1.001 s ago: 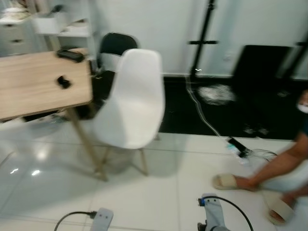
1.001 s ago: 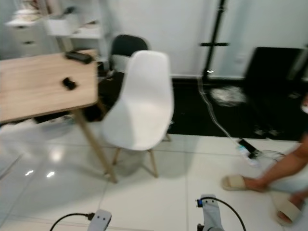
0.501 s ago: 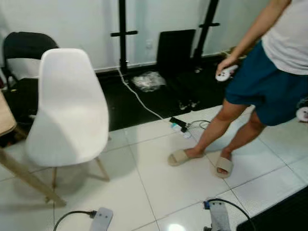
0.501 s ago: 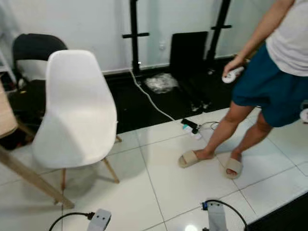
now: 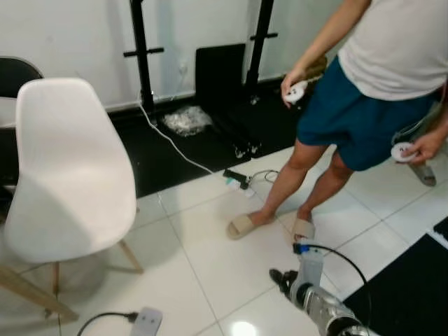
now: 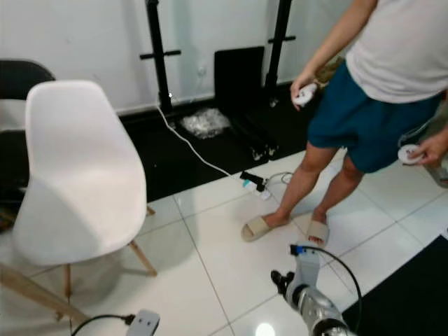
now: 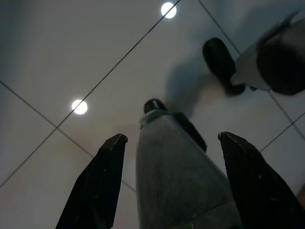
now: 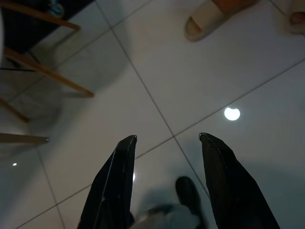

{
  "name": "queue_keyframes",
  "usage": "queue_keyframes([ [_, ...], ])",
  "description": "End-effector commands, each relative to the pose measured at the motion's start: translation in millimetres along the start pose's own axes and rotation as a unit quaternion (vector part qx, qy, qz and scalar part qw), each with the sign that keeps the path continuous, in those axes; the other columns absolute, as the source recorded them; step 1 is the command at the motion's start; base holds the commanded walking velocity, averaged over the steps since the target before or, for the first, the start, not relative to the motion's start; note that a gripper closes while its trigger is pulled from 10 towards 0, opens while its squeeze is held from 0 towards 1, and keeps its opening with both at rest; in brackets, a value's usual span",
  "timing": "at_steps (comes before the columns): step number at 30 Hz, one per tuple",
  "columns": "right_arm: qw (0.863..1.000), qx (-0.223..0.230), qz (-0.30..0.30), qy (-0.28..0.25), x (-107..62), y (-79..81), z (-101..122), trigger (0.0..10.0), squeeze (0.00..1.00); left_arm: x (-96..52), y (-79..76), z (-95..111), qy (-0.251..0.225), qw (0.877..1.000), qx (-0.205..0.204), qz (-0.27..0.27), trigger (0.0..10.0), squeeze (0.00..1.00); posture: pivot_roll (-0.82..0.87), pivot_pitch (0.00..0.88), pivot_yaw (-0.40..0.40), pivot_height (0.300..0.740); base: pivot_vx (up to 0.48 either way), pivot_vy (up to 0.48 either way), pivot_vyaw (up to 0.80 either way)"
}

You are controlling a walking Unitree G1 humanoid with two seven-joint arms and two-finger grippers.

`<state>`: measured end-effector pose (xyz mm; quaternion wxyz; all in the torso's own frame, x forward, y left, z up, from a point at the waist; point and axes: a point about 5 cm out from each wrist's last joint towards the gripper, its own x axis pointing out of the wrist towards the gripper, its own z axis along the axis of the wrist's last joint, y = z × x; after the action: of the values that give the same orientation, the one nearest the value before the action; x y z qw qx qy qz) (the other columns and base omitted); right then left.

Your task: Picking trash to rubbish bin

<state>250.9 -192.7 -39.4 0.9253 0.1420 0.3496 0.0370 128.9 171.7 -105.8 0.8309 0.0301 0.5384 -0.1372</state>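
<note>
Left eye view: nearest the camera, the right arm (image 5: 318, 308) hangs low over glossy white floor tiles (image 5: 210, 280) with grey grout lines and a ceiling-light reflection. In the right wrist view the right gripper (image 8: 164, 183) points down at bare tile, its two black fingers (image 8: 114, 191) spread apart with nothing between them. In the left wrist view the left gripper (image 7: 167, 186) likewise hangs over tile, fingers (image 7: 97, 186) apart and empty, with the robot's own leg (image 7: 176, 176) between them and the floor. A white moulded chair (image 5: 66, 175) on splayed wooden legs stands to the left. To the right a person (image 5: 364, 91) in a white shirt, teal shorts and beige slippers (image 5: 241, 225) stands on the tiles, a white controller (image 5: 297, 91) in each hand. Beyond, a power strip (image 5: 236, 180) with a white cable lies at the tile edge, where black matting (image 5: 189, 150) begins. On that matting, near the white wall, sits a crumpled clear plastic bag (image 5: 183, 120), the only apparent trash, well apart from both grippers. Black stand poles (image 5: 140, 52) rise against the wall.
</note>
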Motion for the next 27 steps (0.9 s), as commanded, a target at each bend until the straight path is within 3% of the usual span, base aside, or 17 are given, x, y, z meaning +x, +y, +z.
queue_keyframes([
  [1, 1.0, -0.003, -0.02, 0.014, -3.8, -9.6, -5, 10.0, 0.0, 0.8, -0.2, 6, -0.008, 1.0, 0.005, 0.001, 10.0, 0.0, 0.01, 0.0, 0.003, 0.74, 0.0, 0.0, -0.8],
  [9, 0.997, -0.024, -0.048, 0.063, -10.9, -18.6, -28, 10.0, 0.0, 1.9, -1.9, 9, -0.008, 1.0, 0.007, 0.003, 10.0, 0.0, 0.01, 0.0, 0.001, 0.74, 0.0, 0.0, -0.8],
  [16, 0.995, -0.03, -0.062, 0.075, -12.3, -20.4, -32, 10.0, 0.0, 2.0, -1.8, 9, -0.008, 1.0, 0.008, 0.005, 10.0, 0.0, 0.01, 0.0, 0.002, 0.74, 0.0, 0.0, -0.8],
  [22, 0.988, -0.031, -0.1, 0.116, -20.9, -28.8, -54, 10.0, 0.0, 2.9, -5.0, 8, -0.006, 1.0, 0.008, 0.006, 10.0, 0.0, 0.0, 0.0, -0.016, 0.74, 0.0, 0.0, -0.8],
  [27, 0.986, -0.03, -0.092, 0.135, -22.8, -23.6, -67, 10.0, 0.0, 3.8, -8.9, 9, -0.007, 1.0, 0.007, 0.003, 10.0, 0.0, 0.0, 0.0, -0.02, 0.74, 0.0, 0.0, -0.8],
])
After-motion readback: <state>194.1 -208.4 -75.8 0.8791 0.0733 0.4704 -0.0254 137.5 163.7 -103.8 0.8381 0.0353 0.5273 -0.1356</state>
